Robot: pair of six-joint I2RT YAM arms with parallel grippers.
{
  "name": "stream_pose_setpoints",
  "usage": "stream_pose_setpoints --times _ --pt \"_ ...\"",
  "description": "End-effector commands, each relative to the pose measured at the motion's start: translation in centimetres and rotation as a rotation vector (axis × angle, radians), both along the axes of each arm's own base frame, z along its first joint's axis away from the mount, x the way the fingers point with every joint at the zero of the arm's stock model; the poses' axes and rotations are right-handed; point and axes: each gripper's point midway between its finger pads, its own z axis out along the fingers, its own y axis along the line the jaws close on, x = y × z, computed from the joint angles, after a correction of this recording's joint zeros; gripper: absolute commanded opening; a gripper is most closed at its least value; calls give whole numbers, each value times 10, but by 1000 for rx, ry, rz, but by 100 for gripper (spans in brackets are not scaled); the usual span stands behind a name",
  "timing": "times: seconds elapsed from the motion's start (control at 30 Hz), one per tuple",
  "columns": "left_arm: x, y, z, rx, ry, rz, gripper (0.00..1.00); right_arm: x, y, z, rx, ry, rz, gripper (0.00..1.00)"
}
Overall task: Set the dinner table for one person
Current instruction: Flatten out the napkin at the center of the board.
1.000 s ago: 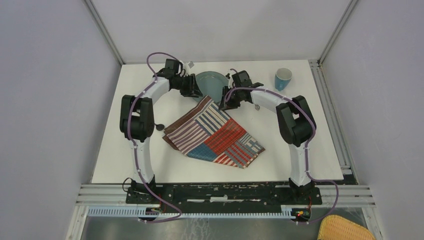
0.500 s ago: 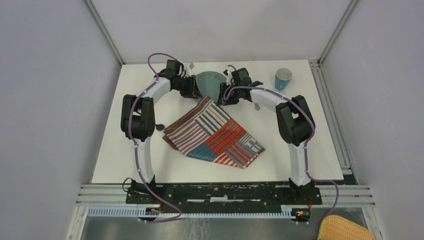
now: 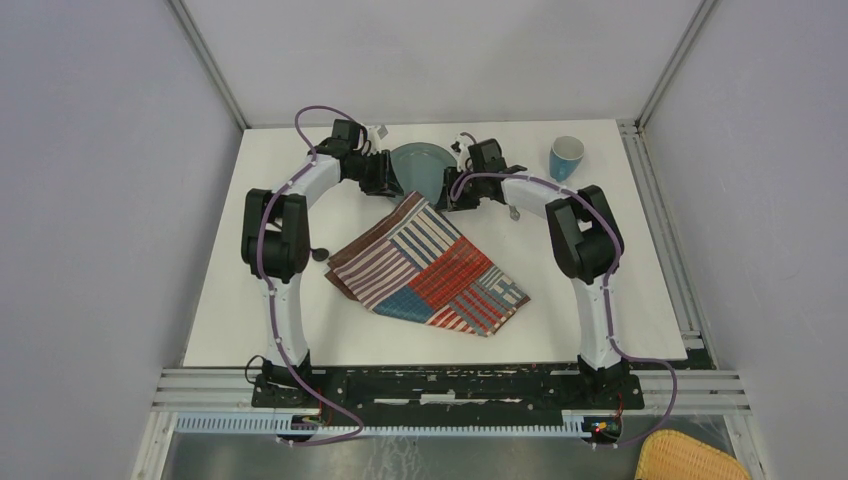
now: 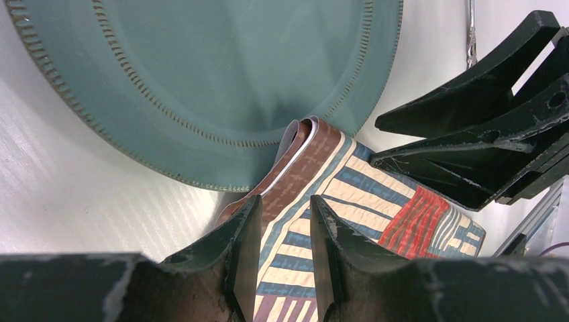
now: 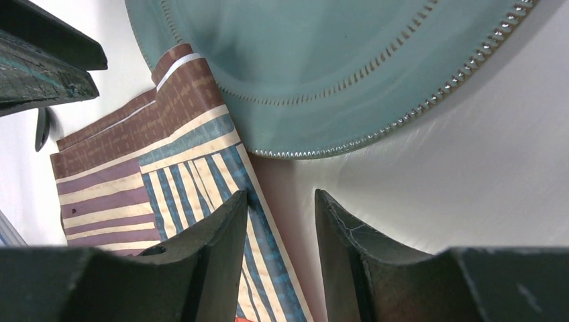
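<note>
On your bench (image 3: 600,290), beneath both arms, little looks set: placemat (image 3: 430,270) skewed mid-bench, plate (image 3: 418,165) and cup (image 3: 565,158) off it along the far edge, left pincer (image 4: 283,208) and right pincer (image 5: 280,198) both apart over its far corner.

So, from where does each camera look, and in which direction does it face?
Top external: above and behind the arm bases, looking down on the table; both arms show whole, left pincer and right pincer at the plate.
Left wrist: on the left arm, looking along its own fingers at the placemat corner and plate; the right pincer shows too.
Right wrist: on the right arm, looking between its own fingers at the same spot.
Shared: both wrist views show the placemat corner meeting the plate's rim.
</note>
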Motion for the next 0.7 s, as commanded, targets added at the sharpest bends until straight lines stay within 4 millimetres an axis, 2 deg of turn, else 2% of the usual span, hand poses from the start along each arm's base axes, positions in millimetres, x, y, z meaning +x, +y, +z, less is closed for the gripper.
stream_pose_setpoints --times 0.0,0.2,0.67 --pt "9 -2 31 -6 -103 -30 39 13 12 12 83 -43 14 47" --pt "11 -1 33 -7 -104 -21 39 8 21 11 139 -13 29 47" --pt "10 0 34 -12 -100 -15 39 0 37 25 254 28 75 47"
